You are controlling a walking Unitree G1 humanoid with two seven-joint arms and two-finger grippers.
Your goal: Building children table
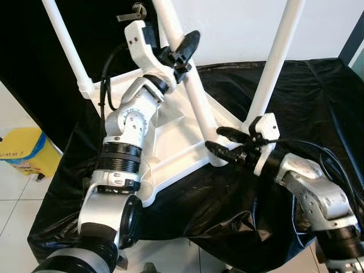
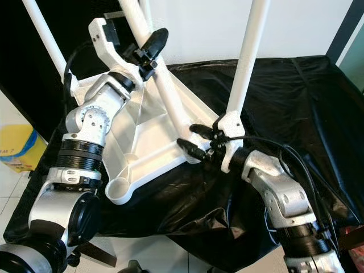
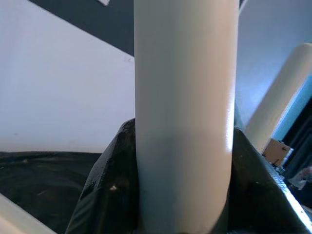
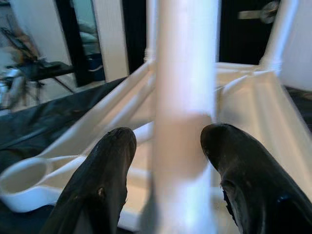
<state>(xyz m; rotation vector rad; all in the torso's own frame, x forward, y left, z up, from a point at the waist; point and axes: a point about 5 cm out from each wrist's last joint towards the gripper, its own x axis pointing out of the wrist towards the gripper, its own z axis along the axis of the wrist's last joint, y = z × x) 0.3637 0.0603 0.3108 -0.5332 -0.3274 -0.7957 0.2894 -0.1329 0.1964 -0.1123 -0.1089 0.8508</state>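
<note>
A white children's table [image 1: 173, 128] lies upside down on a black cloth, with its legs pointing up. My left gripper [image 1: 182, 48] is shut on the middle leg [image 1: 196, 102], high on the shaft; the leg [image 3: 183, 112] is tight between both black fingers. My right gripper [image 1: 214, 138] is open at the foot of that same leg, which is not in any socket. Its fingers [image 4: 105, 175] straddle the leg [image 4: 183, 122], with a gap on one side. Two other legs [image 1: 273, 62] stand in the far-left and right corners.
The black cloth [image 1: 318, 96] covers the work surface and drapes over its front edge. An open round socket [image 2: 116, 187] sits at the table's near-left corner. A yellow bin [image 1: 25, 151] stands on the white tiled floor to the left.
</note>
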